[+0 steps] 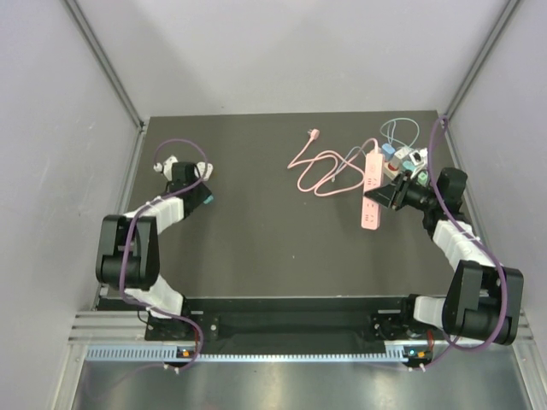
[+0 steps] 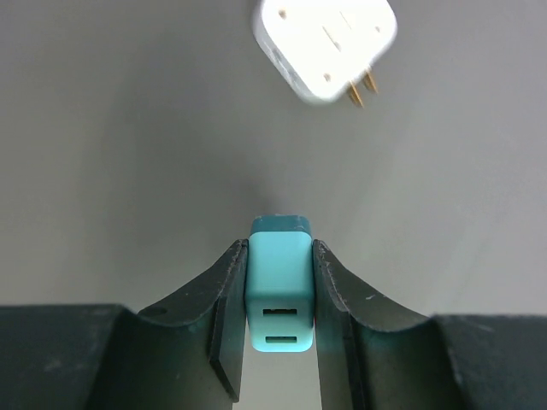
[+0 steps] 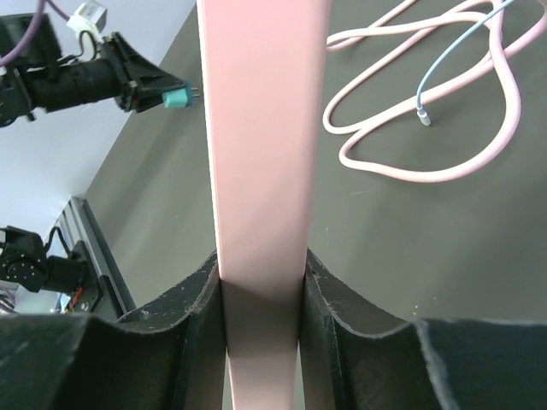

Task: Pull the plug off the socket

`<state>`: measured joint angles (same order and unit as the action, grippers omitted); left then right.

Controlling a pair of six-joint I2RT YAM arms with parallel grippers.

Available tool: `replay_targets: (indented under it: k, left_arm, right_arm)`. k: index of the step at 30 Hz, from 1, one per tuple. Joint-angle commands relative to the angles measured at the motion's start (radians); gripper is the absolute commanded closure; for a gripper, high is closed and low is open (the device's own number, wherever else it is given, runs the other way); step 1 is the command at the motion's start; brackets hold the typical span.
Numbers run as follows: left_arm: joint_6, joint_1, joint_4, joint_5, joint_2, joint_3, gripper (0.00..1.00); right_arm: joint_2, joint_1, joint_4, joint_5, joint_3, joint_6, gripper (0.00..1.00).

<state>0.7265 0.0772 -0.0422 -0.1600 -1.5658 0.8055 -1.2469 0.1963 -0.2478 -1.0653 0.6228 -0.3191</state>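
Pale grey walls (image 1: 51, 128) are closing in a dark matte table (image 1: 256, 265), and you are working over it. Your right gripper (image 3: 261, 256) is clamping the pink power strip (image 3: 261, 128) around its middle; I judge this is keeping it from sliding while a plug is coming out. Your left gripper (image 2: 279, 249) is squeezing the teal plug (image 2: 279, 290) by its sides. The plug's prongs are free, and you are holding it at the table's left, well apart from the strip, so it is looking already out. A white adapter (image 2: 325, 43) is showing ahead of it, and other plugs (image 1: 395, 158) are sitting beside the strip's far end.
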Motion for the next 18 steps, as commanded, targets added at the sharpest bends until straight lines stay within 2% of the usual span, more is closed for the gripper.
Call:
replay_targets:
  k: [1, 3, 7, 8, 9, 12, 18]
  left_arm:
    - [-0.022, -0.050, -0.070, 0.036, -0.091, 0.096, 1.00]
    - [-0.032, -0.069, -0.079, 0.075, -0.126, 0.138, 1.00]
    - [-0.048, -0.120, -0.053, 0.190, -0.235, 0.221, 0.79]
    - [-0.058, -0.129, -0.029, 0.215, -0.252, 0.257, 0.67]
    - [-0.062, -0.145, -0.001, 0.237, -0.267, 0.279, 0.63]
    - [-0.076, -0.171, 0.063, 0.304, -0.313, 0.333, 0.55]
    - [-0.117, -0.204, 0.050, 0.349, -0.260, 0.288, 0.43]
  right_arm:
    - [0.009, 0.017, -0.096, -0.042, 0.022, 0.002, 1.00]
    - [0.006, 0.022, -0.099, -0.045, 0.020, 0.000, 1.00]
    - [0.003, 0.023, -0.100, -0.050, 0.022, 0.000, 1.00]
    - [0.000, 0.025, -0.102, -0.051, 0.022, 0.000, 1.00]
    - [-0.002, 0.026, -0.102, -0.053, 0.023, -0.001, 1.00]
    - [-0.008, 0.026, -0.102, -0.055, 0.023, -0.001, 1.00]
    - [-0.016, 0.031, -0.102, -0.056, 0.025, 0.000, 1.00]
